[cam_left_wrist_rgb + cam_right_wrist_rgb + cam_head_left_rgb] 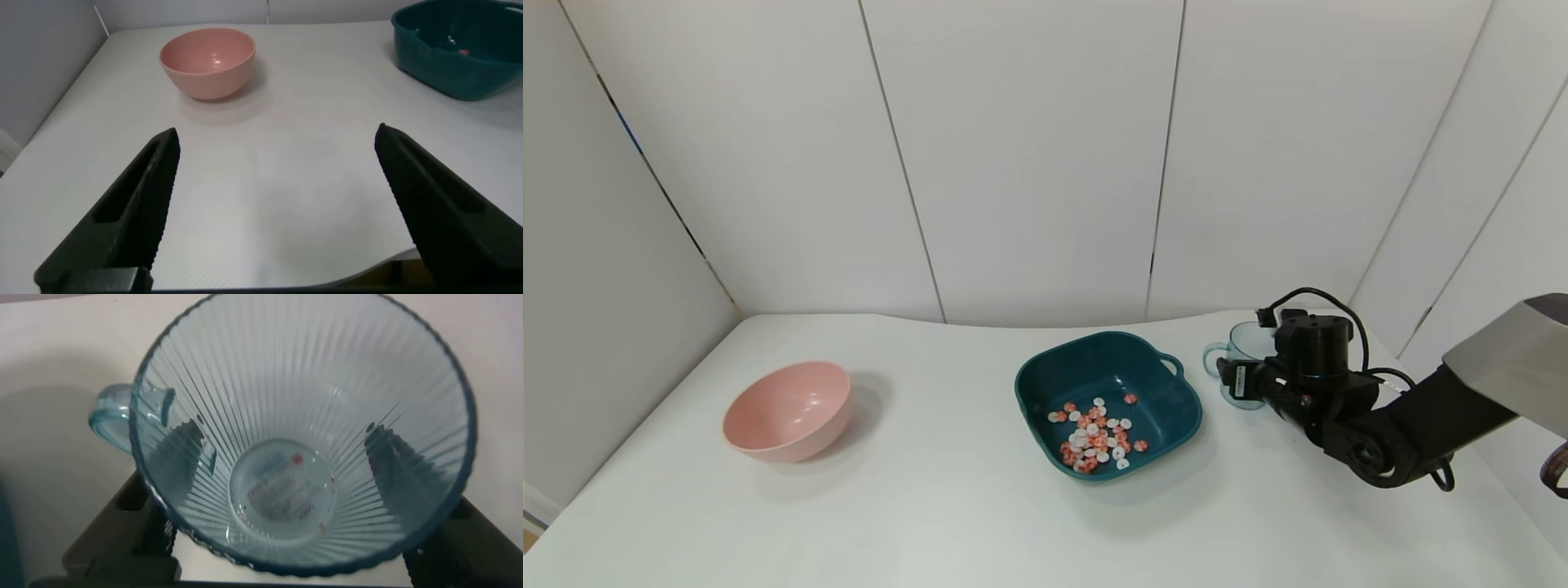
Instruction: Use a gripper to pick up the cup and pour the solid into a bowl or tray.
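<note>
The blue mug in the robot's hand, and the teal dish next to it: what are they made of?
The mug looks like clear, light-blue plastic, though glass is possible: it is see-through, finely ribbed and glossy. The teal dish looks like opaque moulded plastic: a smooth, slightly shiny wall, rounded corners and a loop handle formed in one piece.

A white table [915, 506] fills the lower part of the head view, its surface smooth, matte and evenly lit, with soft shadows. Behind the table stands a wall of flat white panels [1021, 155], split by thin dark vertical seams. To either side of the table, more white panels angle in, closing it on three sides. Beside the table's near left corner, a small strip of floor shows.
</note>
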Robot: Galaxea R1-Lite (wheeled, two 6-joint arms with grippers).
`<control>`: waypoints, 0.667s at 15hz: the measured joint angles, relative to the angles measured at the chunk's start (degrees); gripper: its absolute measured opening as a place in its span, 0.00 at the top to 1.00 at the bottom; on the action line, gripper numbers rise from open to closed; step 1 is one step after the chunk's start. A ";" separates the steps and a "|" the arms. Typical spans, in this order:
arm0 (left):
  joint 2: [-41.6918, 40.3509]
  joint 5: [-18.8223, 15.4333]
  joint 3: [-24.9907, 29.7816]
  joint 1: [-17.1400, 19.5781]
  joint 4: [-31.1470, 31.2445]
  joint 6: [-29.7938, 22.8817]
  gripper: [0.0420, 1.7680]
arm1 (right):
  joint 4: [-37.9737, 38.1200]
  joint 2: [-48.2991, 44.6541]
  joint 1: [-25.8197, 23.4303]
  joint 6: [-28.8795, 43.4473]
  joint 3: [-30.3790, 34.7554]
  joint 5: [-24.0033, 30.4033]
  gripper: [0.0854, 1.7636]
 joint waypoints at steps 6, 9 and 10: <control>0.00 0.00 0.00 0.00 0.00 0.00 0.03 | 1.10 -0.83 0.00 0.20 0.17 0.24 0.08; 0.00 0.00 0.00 0.00 0.00 -0.02 0.03 | 5.21 -2.40 -0.11 0.21 0.28 0.69 0.07; 0.00 0.00 0.00 0.00 -0.02 -0.02 0.03 | 7.30 -3.23 -0.16 0.28 0.35 1.44 0.06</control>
